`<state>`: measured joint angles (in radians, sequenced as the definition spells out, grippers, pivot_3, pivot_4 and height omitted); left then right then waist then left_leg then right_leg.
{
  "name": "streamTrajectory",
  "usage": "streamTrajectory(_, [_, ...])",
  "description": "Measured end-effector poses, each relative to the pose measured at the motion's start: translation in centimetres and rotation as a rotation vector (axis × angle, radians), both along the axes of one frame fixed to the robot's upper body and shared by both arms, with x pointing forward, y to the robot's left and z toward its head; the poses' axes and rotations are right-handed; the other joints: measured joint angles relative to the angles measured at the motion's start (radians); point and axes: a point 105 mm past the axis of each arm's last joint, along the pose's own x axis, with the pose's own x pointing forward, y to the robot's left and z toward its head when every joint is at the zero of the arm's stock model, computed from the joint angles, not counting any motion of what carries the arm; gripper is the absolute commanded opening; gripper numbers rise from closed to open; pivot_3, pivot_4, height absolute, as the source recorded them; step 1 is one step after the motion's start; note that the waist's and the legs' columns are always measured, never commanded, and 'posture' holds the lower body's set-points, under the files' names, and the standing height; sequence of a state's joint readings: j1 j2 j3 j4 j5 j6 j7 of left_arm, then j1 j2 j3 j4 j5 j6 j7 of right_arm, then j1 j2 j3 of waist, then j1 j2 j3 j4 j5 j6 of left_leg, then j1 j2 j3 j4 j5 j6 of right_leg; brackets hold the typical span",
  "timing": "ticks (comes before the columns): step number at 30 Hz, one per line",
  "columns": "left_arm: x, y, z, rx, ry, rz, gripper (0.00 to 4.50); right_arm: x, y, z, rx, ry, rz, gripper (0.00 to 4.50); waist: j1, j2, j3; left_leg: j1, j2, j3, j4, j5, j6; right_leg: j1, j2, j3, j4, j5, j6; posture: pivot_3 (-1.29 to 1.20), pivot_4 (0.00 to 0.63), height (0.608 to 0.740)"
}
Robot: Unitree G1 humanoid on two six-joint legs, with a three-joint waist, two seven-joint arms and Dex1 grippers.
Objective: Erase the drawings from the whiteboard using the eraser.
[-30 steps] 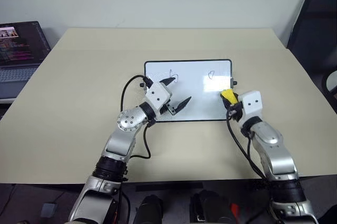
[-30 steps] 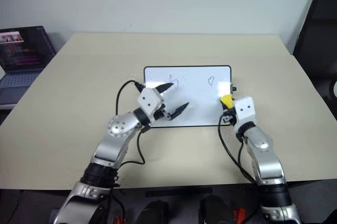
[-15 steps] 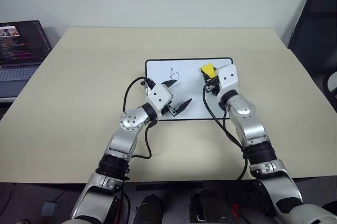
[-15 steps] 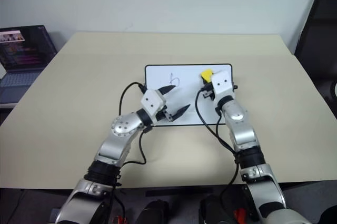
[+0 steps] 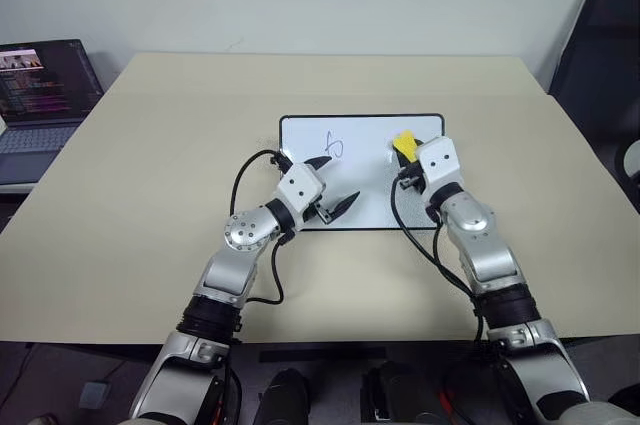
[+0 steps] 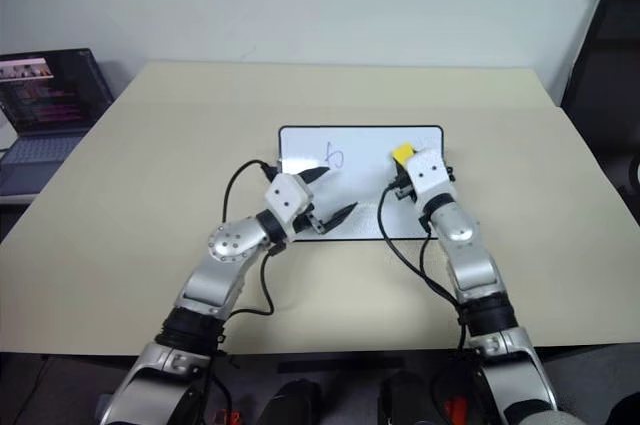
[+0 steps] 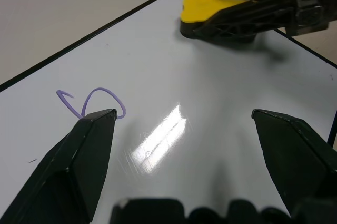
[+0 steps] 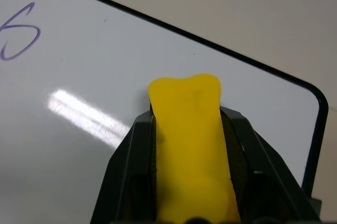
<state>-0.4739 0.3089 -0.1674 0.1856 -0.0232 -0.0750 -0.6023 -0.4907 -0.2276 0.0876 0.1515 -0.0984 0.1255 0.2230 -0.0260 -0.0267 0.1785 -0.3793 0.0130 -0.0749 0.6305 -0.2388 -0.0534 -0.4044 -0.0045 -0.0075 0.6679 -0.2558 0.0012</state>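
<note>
right hand [image 5: 407,157], clamped on eraser [image 5: 403,143], wiped the heart at board [image 5: 362,207] upper right; squiggle [image 5: 334,145] remains. left hand [image 5: 333,186] apart.

1. The right pincer [image 5: 407,157] and its white wrist block cover part of the whiteboard [image 5: 360,180] near its right end, so the surface under them cannot be read.
2. The eraser [image 8: 188,129] is cut off by the picture's edge in the right wrist view; its dark underside is out of sight there.
3. The left pincer [image 5: 333,183] hides a patch of the whiteboard's near left part.
4. In the left wrist view one black finger [image 7: 84,155] covers the end of the blue squiggle [image 7: 97,100].
5. The laptop [image 5: 38,95] is cut off at the picture's left edge; its screen text is too small to read.
6. The dark chair [image 5: 600,55] at the right is cut off.
</note>
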Motion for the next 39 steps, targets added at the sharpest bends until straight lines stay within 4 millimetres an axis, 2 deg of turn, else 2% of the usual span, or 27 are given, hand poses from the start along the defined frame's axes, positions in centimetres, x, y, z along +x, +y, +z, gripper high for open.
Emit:
streamTrajectory(4, [0.0,0.0,0.1,-0.001,-0.002,0.0,4.5,-1.3,-0.3,-1.3,-0.006,0.044,0.0,1.26,-0.001,0.0,0.0,0.001,0.0,0.001,0.0,0.0,0.0,0.0,0.0,0.0,0.002,0.0,0.0,0.0,0.15,0.74])
streamTrajectory(9, [0.0,-0.2,0.2,-0.002,-0.003,-0.006,4.5,-1.4,-0.2,-1.5,-0.005,0.07,-0.002,1.26,-0.003,0.0,0.0,0.004,0.0,0.002,0.001,0.0,0.001,0.0,0.0,0.0,0.006,0.0,0.0,0.0,0.15,0.74])
streamTrajectory(22, [-0.1,-0.8,0.4,-0.005,-0.004,-0.036,4.5,1.9,0.5,2.3,0.044,-0.024,-0.007,1.26,-0.004,0.0,0.0,0.002,0.0,0.003,0.0,0.001,0.001,-0.002,0.001,0.001,0.005,0.0,0.0,0.0,0.15,0.74])
streamTrajectory(32, [-0.2,-0.7,0.3,-0.001,-0.006,-0.031,4.5,2.1,1.1,2.0,0.076,0.005,-0.015,1.26,-0.006,0.0,0.0,0.003,0.001,0.003,0.0,0.001,0.001,-0.002,0.001,0.001,0.007,0.0,0.0,0.0,0.15,0.74])
streamTrajectory(39, [-0.2,-0.3,0.3,0.01,-0.008,-0.023,4.5,0.7,0.9,0.9,0.08,0.071,-0.018,1.26,-0.005,0.0,0.0,0.003,0.0,0.003,0.0,0.001,0.001,-0.001,0.001,0.001,0.006,0.0,0.0,0.0,0.15,0.74])
